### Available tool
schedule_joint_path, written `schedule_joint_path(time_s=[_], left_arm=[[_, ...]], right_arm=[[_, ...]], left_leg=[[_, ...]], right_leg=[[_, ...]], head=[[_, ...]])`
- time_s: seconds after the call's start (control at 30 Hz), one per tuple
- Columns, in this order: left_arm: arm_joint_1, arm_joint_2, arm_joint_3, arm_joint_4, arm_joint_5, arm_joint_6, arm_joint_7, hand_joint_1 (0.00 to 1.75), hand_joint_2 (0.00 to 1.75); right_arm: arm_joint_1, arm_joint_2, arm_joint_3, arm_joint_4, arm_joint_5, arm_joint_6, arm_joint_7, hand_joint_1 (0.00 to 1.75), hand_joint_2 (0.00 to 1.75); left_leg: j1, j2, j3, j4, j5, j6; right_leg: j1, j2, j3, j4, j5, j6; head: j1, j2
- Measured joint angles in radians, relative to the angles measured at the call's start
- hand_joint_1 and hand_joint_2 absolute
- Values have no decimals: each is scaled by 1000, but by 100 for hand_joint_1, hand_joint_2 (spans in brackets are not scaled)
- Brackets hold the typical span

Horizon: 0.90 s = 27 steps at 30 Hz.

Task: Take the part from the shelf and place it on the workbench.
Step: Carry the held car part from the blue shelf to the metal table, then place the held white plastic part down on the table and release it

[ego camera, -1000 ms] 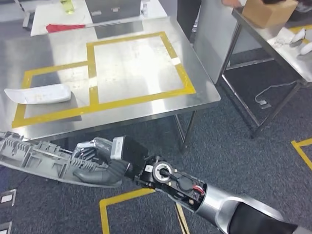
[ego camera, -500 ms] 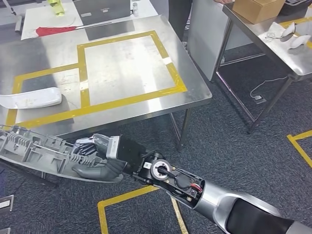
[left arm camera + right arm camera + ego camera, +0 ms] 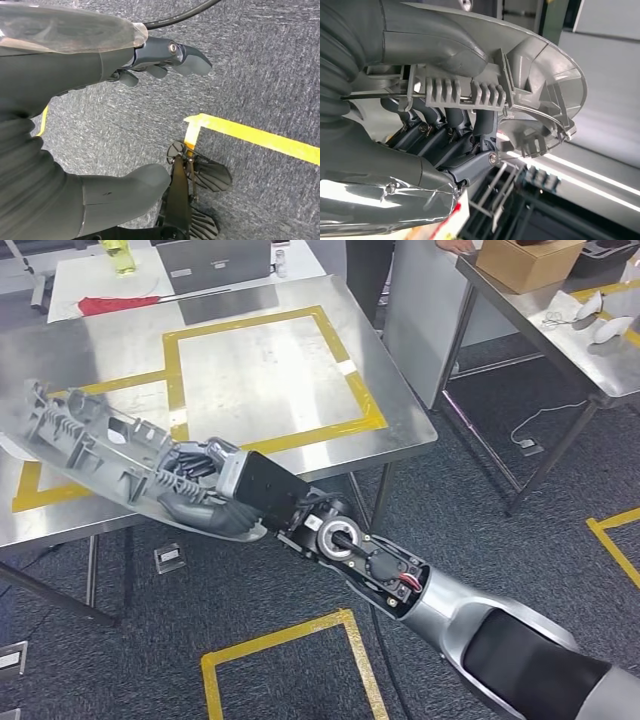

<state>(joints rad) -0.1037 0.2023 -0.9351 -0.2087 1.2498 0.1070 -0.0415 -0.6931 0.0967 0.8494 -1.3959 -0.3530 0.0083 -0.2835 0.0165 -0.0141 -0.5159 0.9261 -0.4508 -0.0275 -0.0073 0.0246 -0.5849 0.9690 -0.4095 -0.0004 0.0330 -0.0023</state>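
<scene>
Fingers of the right hand [image 3: 198, 485] wrap the near end of the long grey ribbed part [image 3: 98, 445], thumb beneath and fingers hooked into its ribs, so the part runs out from the hand toward the far left, over the near-left edge of the steel workbench [image 3: 392, 425] and its yellow tape outline [image 3: 279, 442]. Its long axis lies slanted across that edge, raised rather than resting, I judge. Low over the carpet hangs the left hand [image 3: 124, 115], fingers apart and holding nothing
</scene>
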Motion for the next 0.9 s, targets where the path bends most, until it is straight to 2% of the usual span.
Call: schedule_joint_path(time_s=[0.33, 0.6, 0.67, 0.73, 0.8, 0.9], left_arm=[[0, -2, 0, 0, -4, -8, -2, 0, 175], [0, -6, 0, 0, -3, -6, -2, 0, 175], [0, -4, 0, 0, -3, -6, -2, 0, 175], [-2, -3, 0, 0, -2, -5, -2, 0, 175], [-2, -3, 0, 0, -2, -4, -2, 0, 175], [2, -3, 0, 0, -2, -2, 0, 0, 175]], right_arm=[[-65, -8, -13, 24, -22, -2, 14, 169, 175], [-42, -5, 16, 61, -31, 33, -40, 169, 175], [-35, -2, 24, 69, -31, 35, -46, 169, 175], [-30, 1, 30, 74, -31, 36, -48, 169, 175], [-27, 2, 34, 78, -32, 39, -52, 169, 175], [-18, 2, 38, 88, -34, 42, -60, 169, 175]], left_leg=[[0, 0, -2, 0, 0, 1], [1, -1, -6, -7, 3, 4], [-2, 1, -7, -10, 2, 12], [-1, 5, 6, -34, 6, 28], [5, 7, 36, -70, 14, 39], [9, 8, 66, -88, 10, 41]], right_leg=[[0, 0, 0, -4, 0, 1], [1, -1, 1, -15, 4, 5], [-1, -1, 5, -24, 9, 12], [-1, -3, 11, -34, 12, 22], [3, -8, -10, 9, -14, 23], [-1, -10, -109, 203, -79, 28]], head=[[0, 0], [-1, 0], [-1, 0], [-1, 0], [3, 0], [11, 0]])
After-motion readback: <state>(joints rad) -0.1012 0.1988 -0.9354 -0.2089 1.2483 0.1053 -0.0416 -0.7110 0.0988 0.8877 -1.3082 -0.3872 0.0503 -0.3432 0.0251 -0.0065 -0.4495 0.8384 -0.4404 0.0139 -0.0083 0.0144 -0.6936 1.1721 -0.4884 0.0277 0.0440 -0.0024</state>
